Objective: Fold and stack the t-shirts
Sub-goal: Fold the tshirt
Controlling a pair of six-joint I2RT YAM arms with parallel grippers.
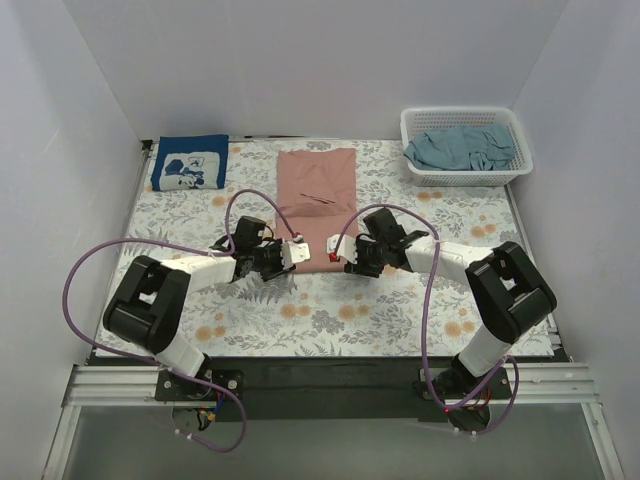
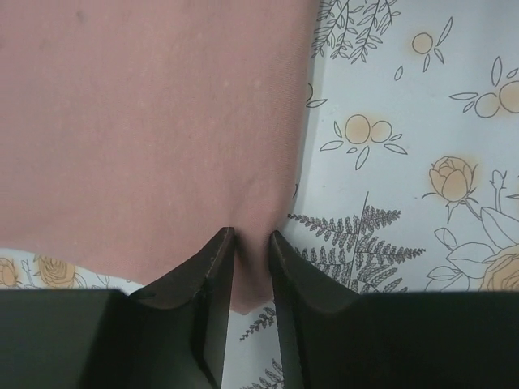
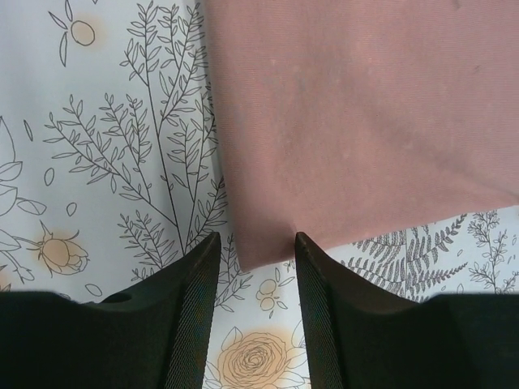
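A dusty-pink t-shirt [image 1: 317, 200], folded into a long strip, lies in the middle of the table. My left gripper [image 1: 297, 253] is at its near left corner. In the left wrist view the gripper [image 2: 251, 235] is closing on that corner of the pink cloth [image 2: 154, 121]. My right gripper [image 1: 338, 260] is at the near right corner. In the right wrist view it [image 3: 257, 239] is open, and the corner of the pink shirt [image 3: 365, 121] lies flat between its tips. A folded navy t-shirt [image 1: 189, 162] lies at the far left. A grey-teal t-shirt [image 1: 462, 148] is crumpled in the basket.
A white lattice basket [image 1: 465, 176] stands at the far right corner. The floral table cloth [image 1: 400, 310] covers the table. White walls enclose the left, far and right sides. Purple cables loop from both arms over the near table.
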